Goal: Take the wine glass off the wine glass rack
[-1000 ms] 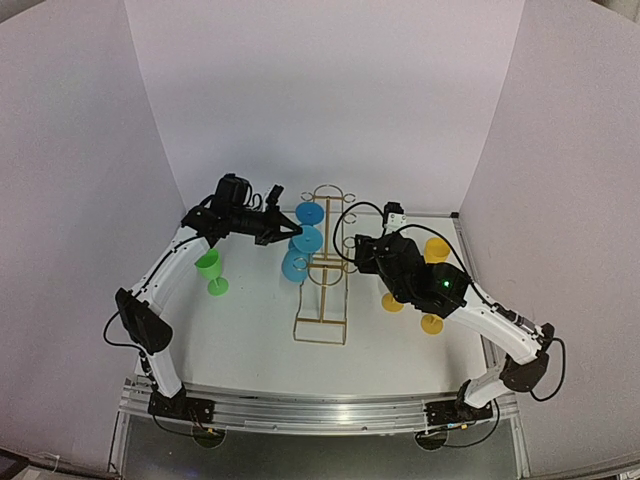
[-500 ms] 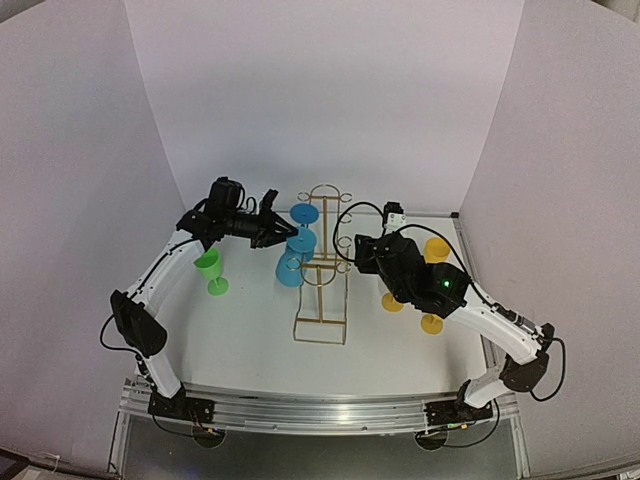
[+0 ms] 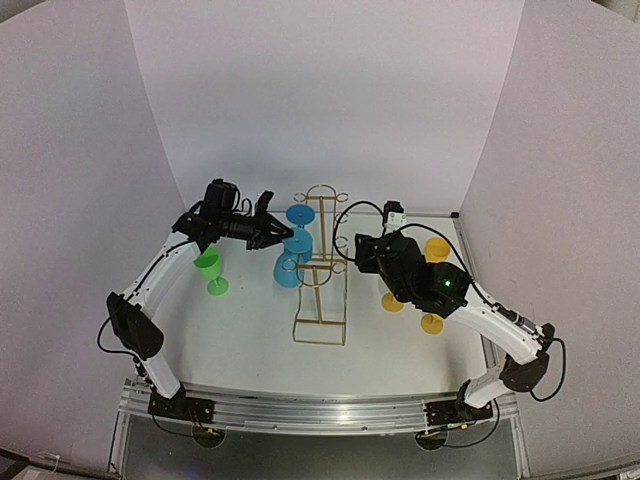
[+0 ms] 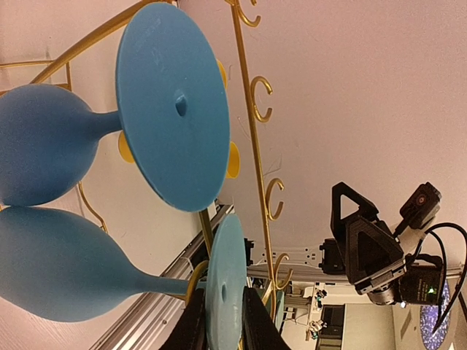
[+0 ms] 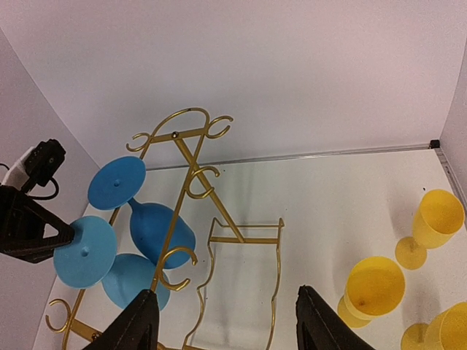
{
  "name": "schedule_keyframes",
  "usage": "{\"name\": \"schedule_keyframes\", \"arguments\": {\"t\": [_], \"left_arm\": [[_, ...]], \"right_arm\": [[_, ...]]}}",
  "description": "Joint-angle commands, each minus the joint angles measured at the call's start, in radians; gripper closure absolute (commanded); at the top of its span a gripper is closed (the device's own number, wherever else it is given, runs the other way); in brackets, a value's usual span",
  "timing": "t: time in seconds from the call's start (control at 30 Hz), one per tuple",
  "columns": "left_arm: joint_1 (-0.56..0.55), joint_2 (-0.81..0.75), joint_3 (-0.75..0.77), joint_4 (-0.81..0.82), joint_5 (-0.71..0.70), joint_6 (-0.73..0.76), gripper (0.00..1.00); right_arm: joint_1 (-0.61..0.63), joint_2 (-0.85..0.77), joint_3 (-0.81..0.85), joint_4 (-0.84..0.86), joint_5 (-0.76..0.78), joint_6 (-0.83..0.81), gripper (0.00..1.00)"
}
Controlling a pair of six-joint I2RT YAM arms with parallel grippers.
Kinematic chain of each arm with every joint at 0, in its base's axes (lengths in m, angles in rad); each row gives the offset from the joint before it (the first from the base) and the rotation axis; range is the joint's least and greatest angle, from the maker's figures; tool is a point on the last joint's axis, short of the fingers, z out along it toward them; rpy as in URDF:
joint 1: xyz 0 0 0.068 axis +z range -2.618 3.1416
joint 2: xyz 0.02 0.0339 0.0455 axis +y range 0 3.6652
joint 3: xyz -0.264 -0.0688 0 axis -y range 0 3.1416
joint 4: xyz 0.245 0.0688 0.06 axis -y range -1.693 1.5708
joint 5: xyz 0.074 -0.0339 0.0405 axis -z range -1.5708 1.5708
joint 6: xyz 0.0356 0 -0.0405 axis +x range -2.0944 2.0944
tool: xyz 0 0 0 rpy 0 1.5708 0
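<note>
The gold wire rack (image 3: 322, 262) stands tilted at mid-table, with hook loops along both rails. Two blue wine glasses hang on its left side: a darker one (image 3: 301, 214) higher up and a light-blue one (image 3: 288, 268) below. My left gripper (image 3: 274, 236) is shut on the flat foot of the light-blue glass (image 4: 225, 284), one finger (image 4: 191, 328) on each face. A gold loop curves round that glass's stem in the left wrist view. The darker glass (image 4: 171, 102) hangs just above. My right gripper (image 5: 230, 328) is open and empty, right of the rack (image 5: 191, 171).
A green glass (image 3: 211, 270) stands upright under my left arm. Several yellow glasses (image 3: 437, 248) stand at the right, beside and behind my right arm; they also show in the right wrist view (image 5: 373, 286). White walls close in the back and both sides.
My left gripper has drawn back to the left with the light-blue glass's foot in it, and the blue glasses have shifted slightly left. The right arm has not moved.
</note>
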Motion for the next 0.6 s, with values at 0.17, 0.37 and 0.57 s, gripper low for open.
{"name": "schedule_keyframes", "arguments": {"t": [0.17,0.37,0.57], "left_arm": [[0.018,-0.01,-0.052,-0.134,-0.041,0.051,0.75],[0.016,-0.005,-0.025,-0.124,-0.035,0.048,0.67],[0.014,0.002,-0.027,-0.125,-0.036,0.056,0.58]], "right_arm": [[0.0,0.004,0.038,0.002,-0.01,-0.005,0.41],[0.0,0.008,0.043,0.002,-0.013,-0.005,0.41],[0.0,0.023,0.06,0.002,-0.02,-0.017,0.41]]}}
